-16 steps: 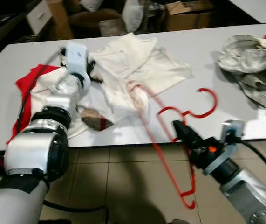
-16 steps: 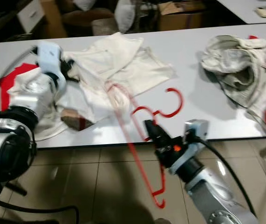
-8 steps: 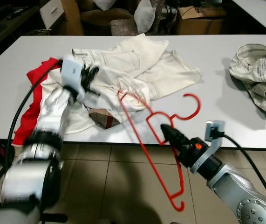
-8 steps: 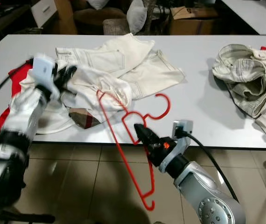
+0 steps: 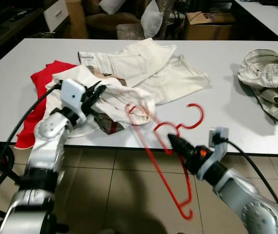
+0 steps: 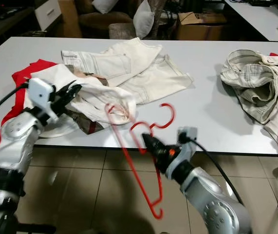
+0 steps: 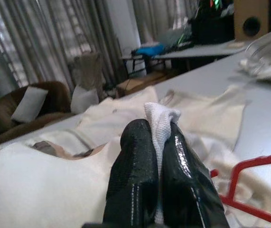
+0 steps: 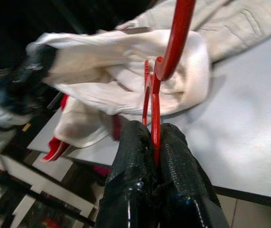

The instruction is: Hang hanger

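Note:
A red hanger (image 5: 200, 117) hangs over the table's near edge, its hook above the tabletop and its frame slanting down toward the floor, blurred. My right gripper (image 5: 171, 139) is shut on it just below the hook, seen close in the right wrist view (image 8: 152, 130). The hanger's upper corner is in front of a white garment (image 5: 124, 95) bunched at the front left. My left gripper (image 5: 97, 92) is shut on a fold of that garment (image 7: 162, 118), pinched between its fingers (image 7: 135, 156).
On the white table (image 5: 226, 58), cream trousers (image 5: 143, 63) lie spread behind the garment and a red cloth (image 5: 44, 78) lies at the left. A pale denim heap (image 5: 270, 73) sits at the right. Chairs and boxes stand beyond; tiled floor (image 5: 119, 185) lies below.
My left arm has drawn back toward the near edge, still holding the white fold. The hanger has swung in my right gripper and now looks blurred. The camera has shifted slightly.

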Controlling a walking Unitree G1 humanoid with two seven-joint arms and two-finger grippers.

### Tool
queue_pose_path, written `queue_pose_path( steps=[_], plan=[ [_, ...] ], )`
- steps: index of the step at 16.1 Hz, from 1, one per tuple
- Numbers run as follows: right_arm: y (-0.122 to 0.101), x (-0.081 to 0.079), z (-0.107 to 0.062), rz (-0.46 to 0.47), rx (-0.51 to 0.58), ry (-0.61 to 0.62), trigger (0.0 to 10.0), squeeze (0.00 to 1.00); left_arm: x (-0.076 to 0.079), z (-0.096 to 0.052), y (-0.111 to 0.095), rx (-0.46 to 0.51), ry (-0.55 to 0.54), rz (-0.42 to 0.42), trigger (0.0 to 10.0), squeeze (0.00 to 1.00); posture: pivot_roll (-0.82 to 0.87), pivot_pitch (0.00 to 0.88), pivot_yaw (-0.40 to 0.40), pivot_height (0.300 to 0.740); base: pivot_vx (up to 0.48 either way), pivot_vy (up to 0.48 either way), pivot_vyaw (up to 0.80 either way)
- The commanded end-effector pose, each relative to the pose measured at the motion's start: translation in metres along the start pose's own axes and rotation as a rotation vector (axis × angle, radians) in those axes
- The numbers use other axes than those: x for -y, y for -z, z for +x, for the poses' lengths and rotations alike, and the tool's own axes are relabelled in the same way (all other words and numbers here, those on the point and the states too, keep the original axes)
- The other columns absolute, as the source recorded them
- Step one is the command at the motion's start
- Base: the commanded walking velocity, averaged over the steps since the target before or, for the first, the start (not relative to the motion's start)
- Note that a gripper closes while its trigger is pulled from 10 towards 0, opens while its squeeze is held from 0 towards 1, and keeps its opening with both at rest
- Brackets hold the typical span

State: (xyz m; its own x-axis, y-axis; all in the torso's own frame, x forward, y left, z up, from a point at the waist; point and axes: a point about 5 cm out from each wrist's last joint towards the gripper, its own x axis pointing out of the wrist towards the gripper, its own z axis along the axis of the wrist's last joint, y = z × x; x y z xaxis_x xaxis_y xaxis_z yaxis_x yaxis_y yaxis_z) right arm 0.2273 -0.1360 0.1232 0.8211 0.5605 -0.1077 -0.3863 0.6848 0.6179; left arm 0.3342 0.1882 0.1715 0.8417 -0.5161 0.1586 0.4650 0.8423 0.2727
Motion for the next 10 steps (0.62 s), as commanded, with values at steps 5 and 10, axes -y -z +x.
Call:
queue_pose_path(
  steps=[5,10],
  plan=[
    [0.004,0.029,0.014,0.189,-0.030,0.201,10.0,0.00,0.003,0.005,-0.022,0.068,0.011,0.007,0.0,0.00,-0.11,0.000,0.053,0.740,0.000,0.000,0.00],
    [-0.059,0.040,0.042,0.123,0.187,0.251,10.0,0.00,-0.005,0.007,-0.033,0.094,-0.030,0.051,0.0,0.00,-0.10,0.000,0.015,0.740,0.000,0.000,0.00]
  ],
)
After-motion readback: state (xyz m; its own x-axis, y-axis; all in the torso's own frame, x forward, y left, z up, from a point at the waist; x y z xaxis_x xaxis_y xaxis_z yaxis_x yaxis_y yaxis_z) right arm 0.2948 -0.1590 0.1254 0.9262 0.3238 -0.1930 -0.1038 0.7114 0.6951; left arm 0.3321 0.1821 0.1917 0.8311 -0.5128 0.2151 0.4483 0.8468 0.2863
